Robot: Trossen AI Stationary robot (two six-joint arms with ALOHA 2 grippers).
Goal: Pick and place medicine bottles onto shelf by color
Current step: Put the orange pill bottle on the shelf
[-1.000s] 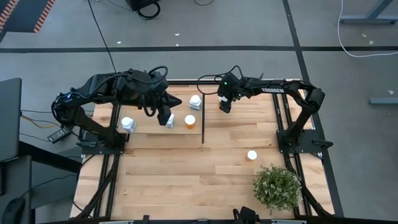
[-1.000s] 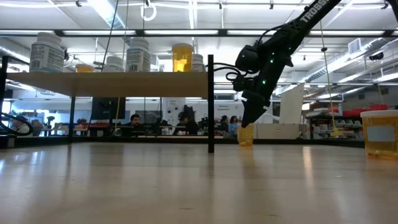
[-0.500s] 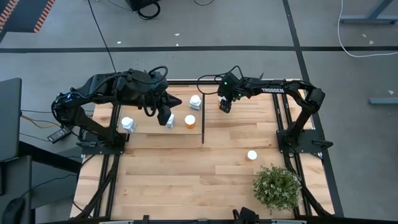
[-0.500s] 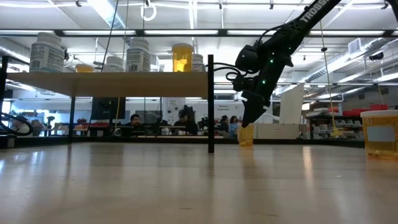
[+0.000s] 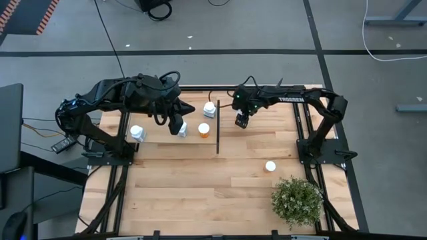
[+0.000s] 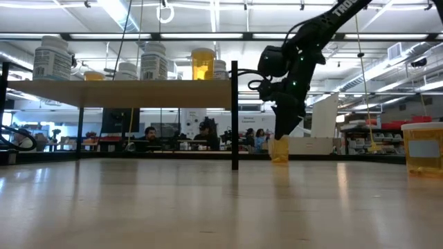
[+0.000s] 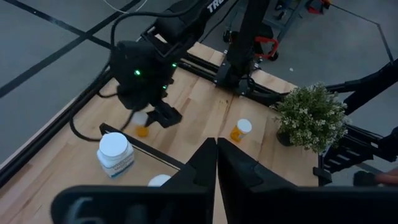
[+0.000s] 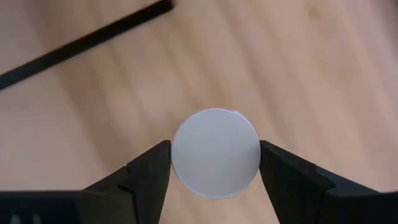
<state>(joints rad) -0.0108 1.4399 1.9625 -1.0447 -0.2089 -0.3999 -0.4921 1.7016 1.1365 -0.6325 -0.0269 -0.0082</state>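
On my overhead feed the shelf (image 5: 167,137) sits on the left half of the table (image 5: 200,193), with its thin black divider (image 5: 217,137) running along the edge nearest the middle. That upright stands between the shelf and my right arm's working spot. On the shelf I count a white bottle (image 5: 137,133) near the far left, a small white one under the left gripper, another white bottle (image 5: 209,109) close to the divider, and an orange bottle (image 5: 203,130) just beside the divider. A second orange bottle with a white cap (image 5: 270,167) stands alone on the bare table, near the bushy potted plant (image 5: 297,201) in the right front corner. From table height I see the shelf raised on its posts, bottles lined up on top, and people seated in the room far behind.

The left gripper (image 5: 179,127) hangs over the shelf between the white bottles and the orange one; in its wrist view the two fingers (image 7: 205,171) are pressed together with nothing between them.

The right gripper (image 5: 241,121) is just on the table side of the divider, low over the wood. Its wrist camera looks straight down on a round white cap (image 8: 216,152), and both finger pads (image 8: 155,168) press against the cap's sides, so the fingers are closed on that bottle (image 6: 279,149). The level view shows its orange body under the fingers, at or just above the tabletop; I cannot tell whether it has left the wood.
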